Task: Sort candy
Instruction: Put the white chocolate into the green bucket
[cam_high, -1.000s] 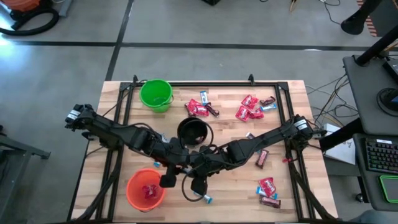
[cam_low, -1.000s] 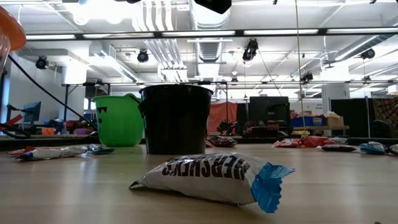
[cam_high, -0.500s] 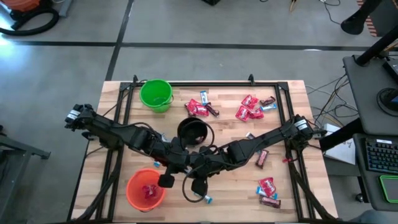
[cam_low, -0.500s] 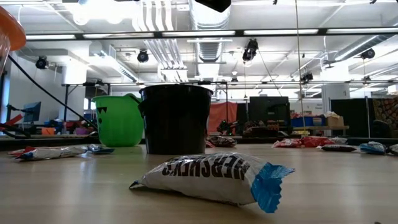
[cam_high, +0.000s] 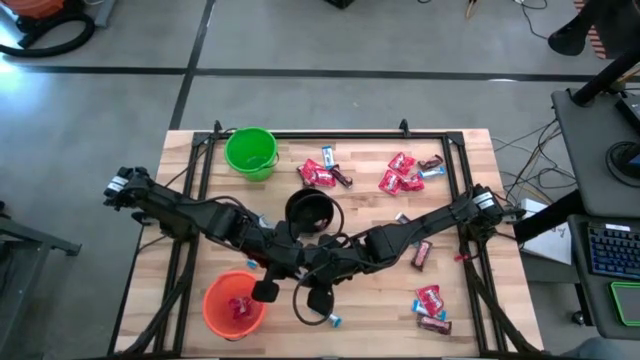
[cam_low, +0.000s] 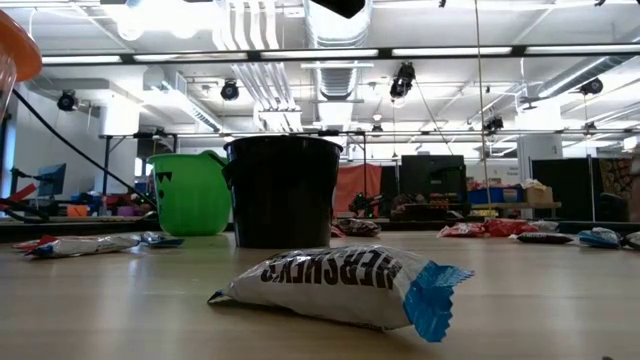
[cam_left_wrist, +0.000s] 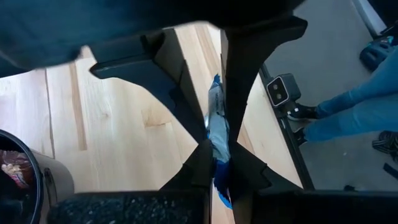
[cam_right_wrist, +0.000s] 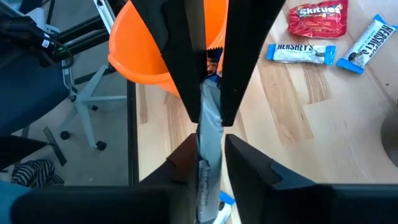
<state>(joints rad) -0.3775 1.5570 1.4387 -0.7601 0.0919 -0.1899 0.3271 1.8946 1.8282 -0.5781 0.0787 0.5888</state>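
We are working over a pale wooden table (cam_high: 460, 180) on a grey concrete floor, both the left gripper (cam_left_wrist: 216, 163) and right gripper (cam_right_wrist: 209, 134) pinching narrowly onto one blue-and-white candy bar (cam_right_wrist: 208, 124) beside the orange cup (cam_high: 233, 304), other candy (cam_high: 402, 175) lying scattered.

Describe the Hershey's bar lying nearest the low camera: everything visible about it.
The Hershey's bar is a small candy in a shiny silver-white wrapper, slightly puffed and wrinkled. Its dark brand lettering reads upside down from the low view, and its crimped right end is bright blue. It lies flat on its side on the wooden table, apart from the other candy. From above it sits near the table's front edge. In the low view only the table touches it.
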